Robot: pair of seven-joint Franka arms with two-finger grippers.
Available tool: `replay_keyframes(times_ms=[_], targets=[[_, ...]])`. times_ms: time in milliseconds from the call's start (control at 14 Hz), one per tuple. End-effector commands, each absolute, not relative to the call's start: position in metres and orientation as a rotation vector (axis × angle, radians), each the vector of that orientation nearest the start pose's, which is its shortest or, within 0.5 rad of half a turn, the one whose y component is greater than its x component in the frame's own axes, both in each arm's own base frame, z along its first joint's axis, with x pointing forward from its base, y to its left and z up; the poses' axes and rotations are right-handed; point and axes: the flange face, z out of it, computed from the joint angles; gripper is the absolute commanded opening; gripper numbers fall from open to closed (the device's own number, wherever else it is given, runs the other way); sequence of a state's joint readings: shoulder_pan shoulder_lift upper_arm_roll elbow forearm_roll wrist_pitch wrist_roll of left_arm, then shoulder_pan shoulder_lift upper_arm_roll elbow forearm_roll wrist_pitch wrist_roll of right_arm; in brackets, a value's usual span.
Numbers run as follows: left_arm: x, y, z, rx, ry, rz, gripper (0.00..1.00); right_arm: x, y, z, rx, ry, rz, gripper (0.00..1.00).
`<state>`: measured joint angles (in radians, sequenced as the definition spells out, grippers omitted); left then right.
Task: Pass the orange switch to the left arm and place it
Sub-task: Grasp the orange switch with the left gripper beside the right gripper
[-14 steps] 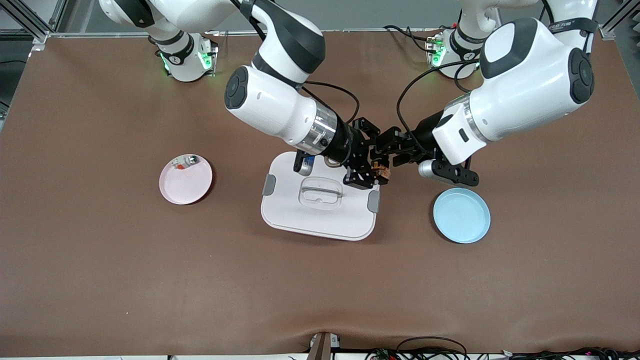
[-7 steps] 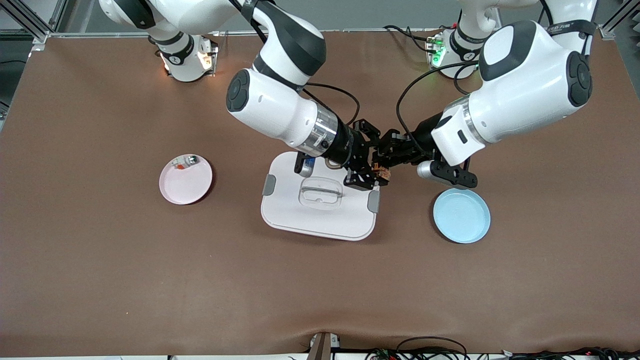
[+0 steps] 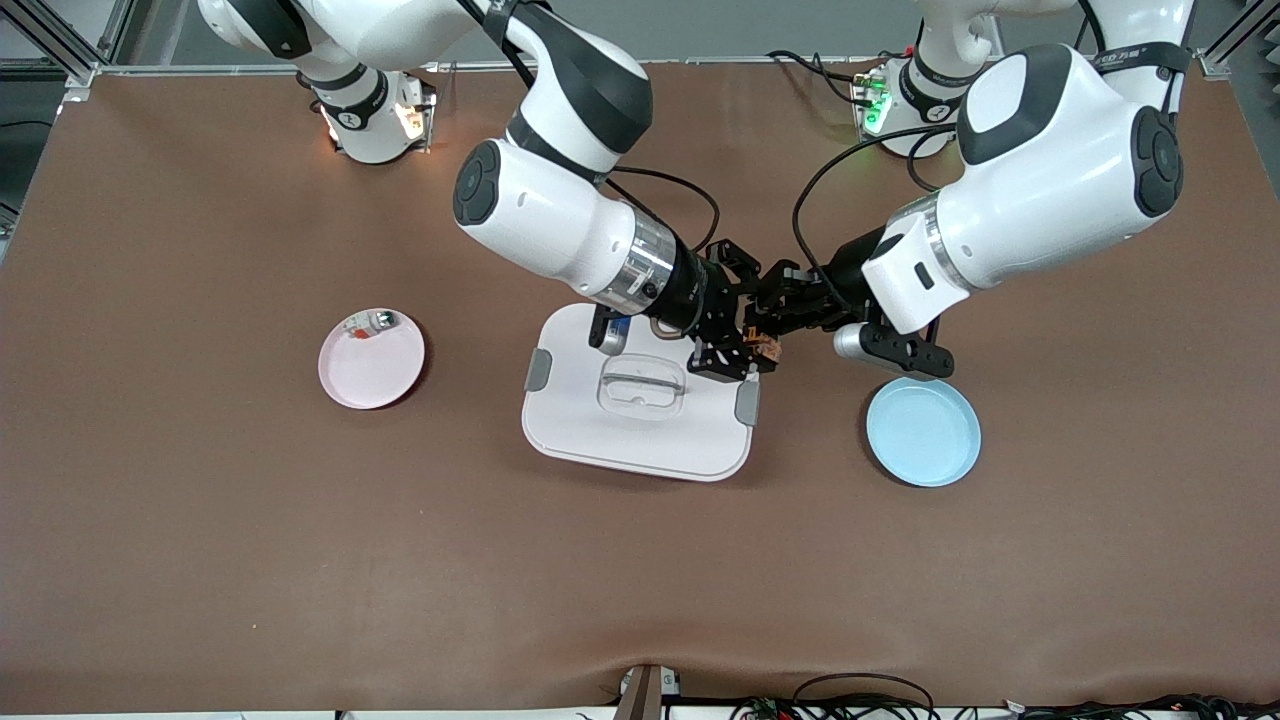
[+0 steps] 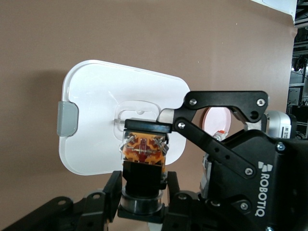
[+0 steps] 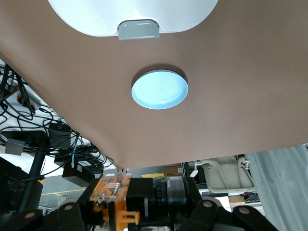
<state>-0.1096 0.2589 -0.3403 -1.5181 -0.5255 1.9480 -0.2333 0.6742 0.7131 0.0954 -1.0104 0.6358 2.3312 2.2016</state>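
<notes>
The orange switch (image 3: 765,346), a small black body with an orange face, hangs in the air over the edge of the white box (image 3: 640,425) toward the left arm's end. My right gripper (image 3: 735,345) is shut on its orange end, and my left gripper (image 3: 778,312) is shut on its black and silver body. In the left wrist view the switch (image 4: 143,149) sits between the left gripper's (image 4: 143,186) fingers (image 4: 112,187), with the box (image 4: 96,120) below. The right wrist view shows the switch (image 5: 115,195) in the right gripper (image 5: 139,209).
A light-blue plate (image 3: 923,432) lies on the brown table beside the box toward the left arm's end. A pink plate (image 3: 372,372) with a small grey-and-clear part (image 3: 372,323) lies toward the right arm's end. The box has grey side latches (image 3: 747,402).
My left gripper has shut on the switch's black body. The right gripper has kept its hold and hardly moved.
</notes>
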Motion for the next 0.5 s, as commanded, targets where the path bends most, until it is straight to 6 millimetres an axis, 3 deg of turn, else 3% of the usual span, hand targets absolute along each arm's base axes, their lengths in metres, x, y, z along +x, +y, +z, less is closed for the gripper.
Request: replay_keyframes(times_ms=[0, 71, 286, 357, 429], targets=[[0.5909, -0.296, 0.5476, 2.522, -0.036, -0.048, 0.0, 0.5851, 0.5428, 0.5216, -1.463, 1.847, 0.777, 0.32], [0.5914, -0.295, 0.5476, 2.522, -0.034, -0.047, 0.0, 0.5859, 0.5419, 0.5216, -1.46, 1.849, 0.777, 0.53], [0.591, -0.295, 0.5492, 2.522, -0.036, -0.045, 0.0, 0.5859, 0.5419, 0.5216, -1.459, 1.85, 0.778, 0.56], [0.5907, -0.295, 0.5501, 2.522, -0.036, -0.043, 0.0, 0.5859, 0.5419, 0.5216, -1.459, 1.85, 0.778, 0.65], [0.5905, -0.295, 0.55, 2.522, -0.037, -0.045, 0.0, 0.5859, 0.5419, 0.5216, -1.456, 1.853, 0.779, 0.88]])
